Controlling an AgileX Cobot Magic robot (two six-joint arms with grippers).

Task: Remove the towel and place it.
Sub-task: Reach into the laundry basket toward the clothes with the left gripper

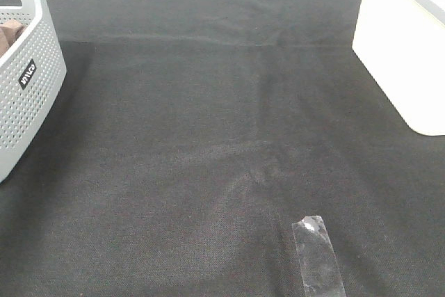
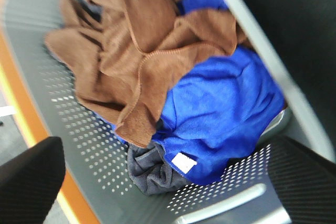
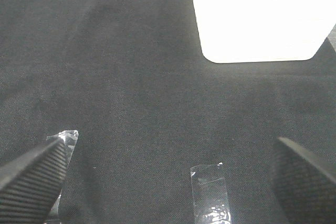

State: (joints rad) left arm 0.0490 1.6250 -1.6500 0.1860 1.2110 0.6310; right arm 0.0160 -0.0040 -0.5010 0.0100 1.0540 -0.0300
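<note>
The reddish-brown towel (image 2: 136,51) lies crumpled in the grey perforated basket (image 2: 79,145), on top of a blue towel (image 2: 220,108) and a dark grey cloth (image 2: 149,169). A bit of brown (image 1: 10,33) shows inside the basket (image 1: 28,95) at the far left of the high view. My left gripper (image 2: 170,182) is open above the basket's contents and holds nothing. My right gripper (image 3: 168,182) is open and empty over the black table cloth (image 3: 131,77). Neither gripper shows in the high view.
A white box (image 1: 403,53) stands at the right edge of the table and also shows in the right wrist view (image 3: 257,19). Strips of clear tape (image 1: 316,255) stick to the black cloth (image 1: 208,137) near the front. A small white tag (image 2: 184,162) sits on the blue towel's corner.
</note>
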